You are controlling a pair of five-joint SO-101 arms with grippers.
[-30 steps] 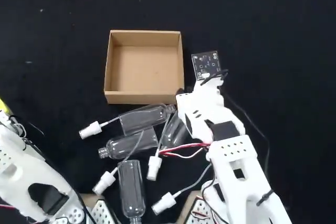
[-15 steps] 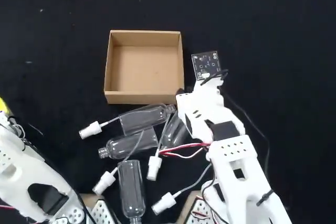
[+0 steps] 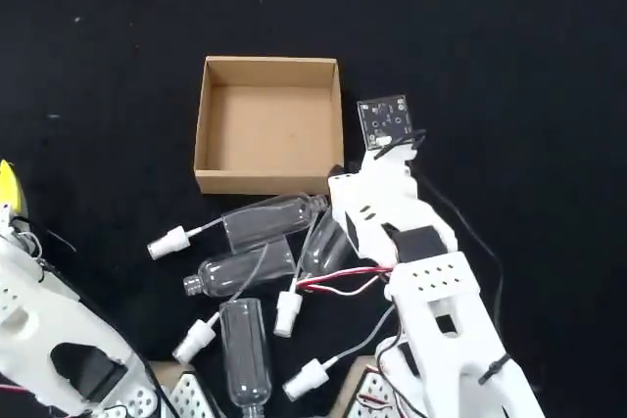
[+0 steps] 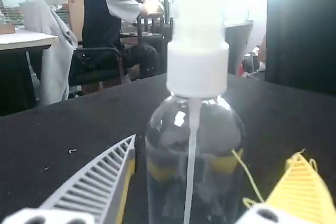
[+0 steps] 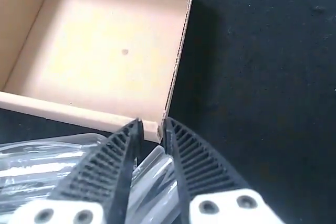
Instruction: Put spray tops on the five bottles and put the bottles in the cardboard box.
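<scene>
Has upright bottle [image 4: 176, 150] with fitted spray top [image 4: 197, 66] between open left fingers [image 4: 97, 182], holds right fingers [image 5: 197, 161] barely parted above lying bottle [image 5: 37, 161], just beside cardboard box [image 5: 68, 111] corner.

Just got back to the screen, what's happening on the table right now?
The left gripper is open around a clear plastic bottle with a white spray top already on. The right gripper sits over the clear bottles lying beside the brown cardboard box, which has no bottles in it. Around them lie loose white spray tops.
</scene>
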